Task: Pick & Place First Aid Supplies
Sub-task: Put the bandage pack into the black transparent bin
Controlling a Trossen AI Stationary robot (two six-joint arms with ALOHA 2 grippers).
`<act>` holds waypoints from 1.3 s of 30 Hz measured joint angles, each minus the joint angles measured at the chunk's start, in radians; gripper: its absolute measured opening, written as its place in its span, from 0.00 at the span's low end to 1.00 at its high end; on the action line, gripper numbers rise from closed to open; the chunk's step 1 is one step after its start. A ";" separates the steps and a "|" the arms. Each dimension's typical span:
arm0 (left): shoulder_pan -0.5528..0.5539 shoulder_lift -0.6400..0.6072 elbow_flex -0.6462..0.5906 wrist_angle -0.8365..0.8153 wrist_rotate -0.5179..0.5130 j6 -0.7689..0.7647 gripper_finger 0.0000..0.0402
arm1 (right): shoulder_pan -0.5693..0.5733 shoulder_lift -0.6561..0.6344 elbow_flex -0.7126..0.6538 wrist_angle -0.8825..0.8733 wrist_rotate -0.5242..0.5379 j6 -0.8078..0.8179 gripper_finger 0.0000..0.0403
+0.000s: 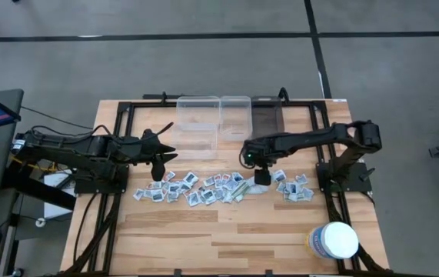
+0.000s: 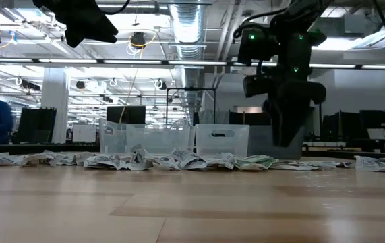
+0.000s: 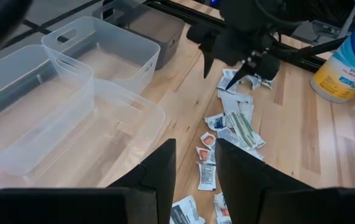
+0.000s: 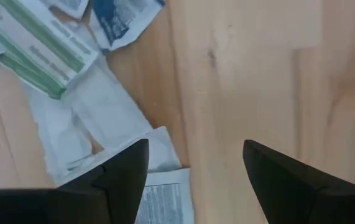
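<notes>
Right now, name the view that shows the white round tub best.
The left wrist view: the tub shows its side and blue-yellow label. The high view shows mostly its white lid at the table's near right corner. The low and right wrist views miss it.

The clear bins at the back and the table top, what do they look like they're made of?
The clear bins look like thin translucent plastic, slightly frosted: the wood shows through their walls and the rims catch a soft shine. The table top looks like jointed wooden planks with a smooth, matte finish, going by the visible grain and seams.
</notes>
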 joint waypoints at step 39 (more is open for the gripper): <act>0.000 0.000 -0.001 0.000 0.001 0.000 0.28 | 0.042 0.071 0.000 0.018 -0.030 -0.125 0.63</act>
